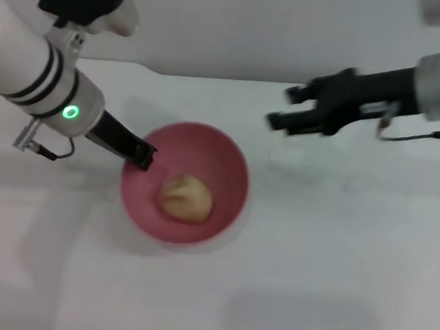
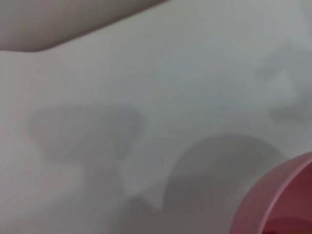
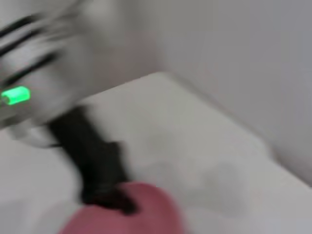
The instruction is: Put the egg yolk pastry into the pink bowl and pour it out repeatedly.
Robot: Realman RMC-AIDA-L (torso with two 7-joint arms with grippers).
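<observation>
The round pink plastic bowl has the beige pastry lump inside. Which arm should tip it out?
Probably the left: the left gripper is at the round pink plastic bowl rim, pastry inside. The right gripper hangs apart.

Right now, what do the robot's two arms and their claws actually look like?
Both arms are white cylinders ending in black claws. The left arm has black bands, a glowing green ring light and a thin dark cable looping from a silver plug; its left claw is slim and black. The right claw has blocky black fingers, a thin cable and a small blue light behind.
</observation>
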